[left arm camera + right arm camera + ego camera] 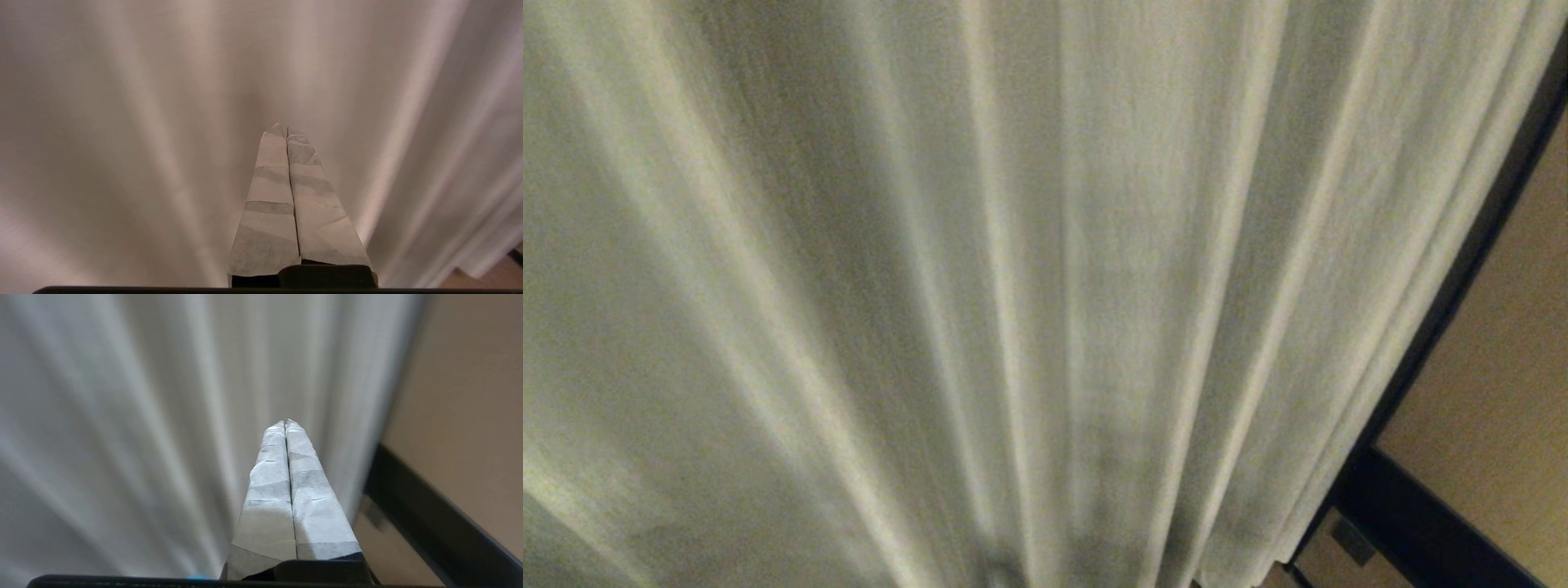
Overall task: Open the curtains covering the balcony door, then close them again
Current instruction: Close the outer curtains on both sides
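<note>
The curtains [980,269] hang drawn right in front of me, pale grey-green pleated cloth filling nearly the whole head view. They also fill the left wrist view [163,102] and most of the right wrist view [143,396]. The balcony door is hidden behind them. My left gripper [286,128] is shut, its tape-wrapped fingers pressed together with nothing between them, pointing at the cloth. My right gripper [285,422] is shut and empty too, near the curtains' right-hand edge. Neither arm shows in the head view.
To the right of the curtains runs a dark frame or trim [1462,269], seen also in the right wrist view [433,514]. Past it is a plain tan wall [1503,351]. A strip of tan floor [1347,563] shows below the curtains' hem.
</note>
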